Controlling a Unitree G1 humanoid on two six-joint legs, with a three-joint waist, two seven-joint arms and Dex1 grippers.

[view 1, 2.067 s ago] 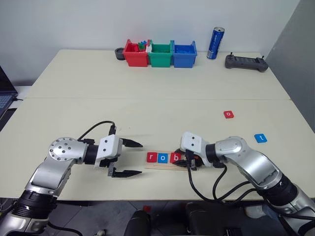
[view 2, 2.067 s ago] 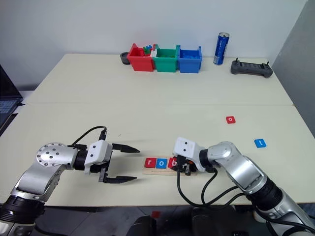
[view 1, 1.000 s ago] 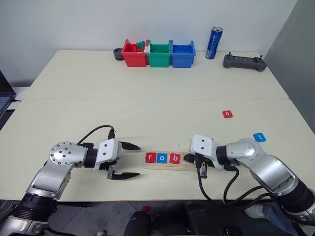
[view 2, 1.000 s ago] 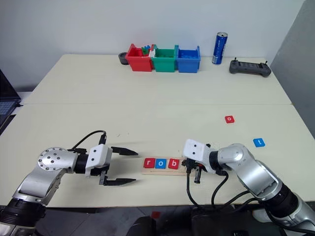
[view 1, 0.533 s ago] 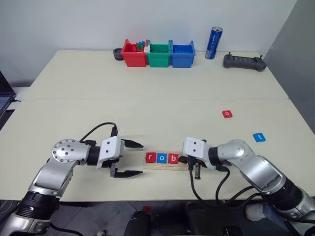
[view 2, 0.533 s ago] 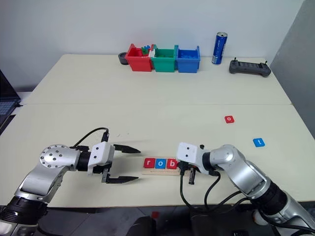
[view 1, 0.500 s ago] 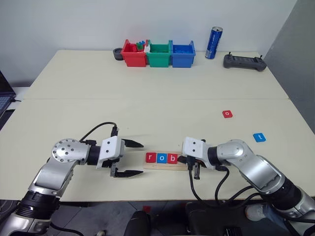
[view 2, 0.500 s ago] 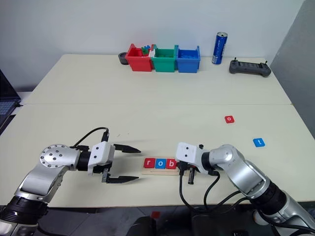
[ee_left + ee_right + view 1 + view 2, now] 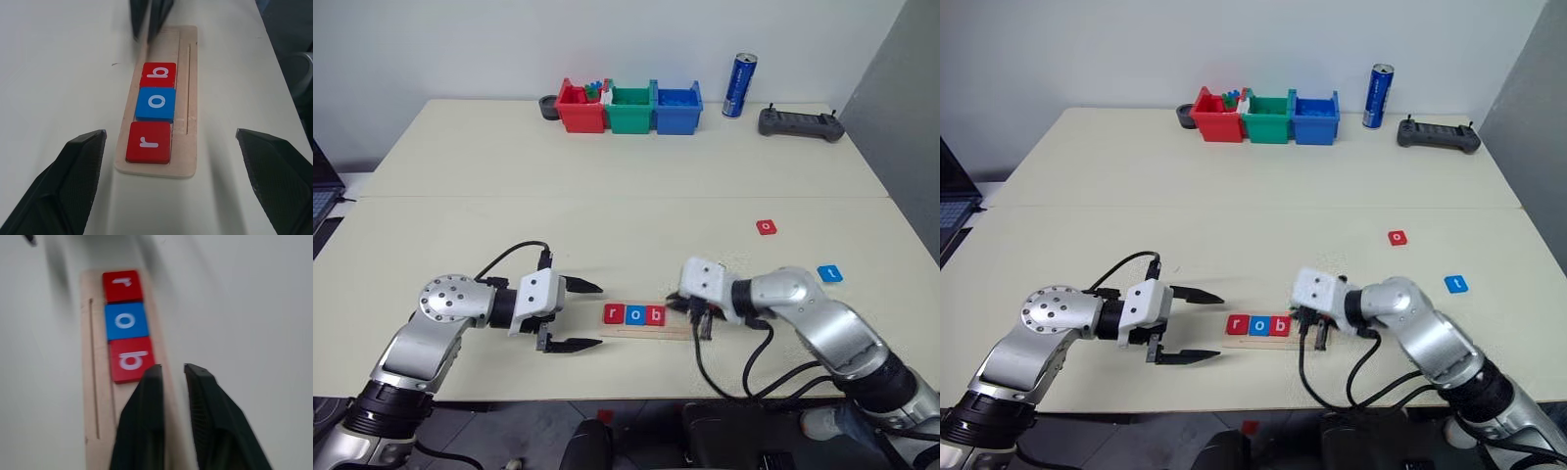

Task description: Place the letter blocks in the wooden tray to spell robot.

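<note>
The wooden tray point(image 9: 188, 98) lies near the table's front edge. In it, from its left end, sit a red r block point(image 9: 148, 142), a blue o block point(image 9: 156, 104) and a red b block point(image 9: 159, 74), side by side. A red o block point(image 9: 765, 227) and a blue t block point(image 9: 829, 274) lie loose on the table to the right. My left gripper point(image 9: 599, 315) hovers wide open just left of the tray, empty. Just past the b block, my right gripper point(image 9: 173, 369) hangs over the tray's bare right part, its fingers a narrow gap apart with nothing between them.
Red point(image 9: 581, 108), green point(image 9: 630, 108) and blue bins point(image 9: 677, 106) stand in a row at the table's far edge. A blue can point(image 9: 740, 86) and a dark controller point(image 9: 801, 122) are to their right. A laptop corner point(image 9: 318, 191) shows at the left.
My right gripper has lifted a little off the tray's right end, and its fingers have drawn closer together. The left gripper and the r and o blocks in the tray have stayed put, while the b block has slid left against the o block.
</note>
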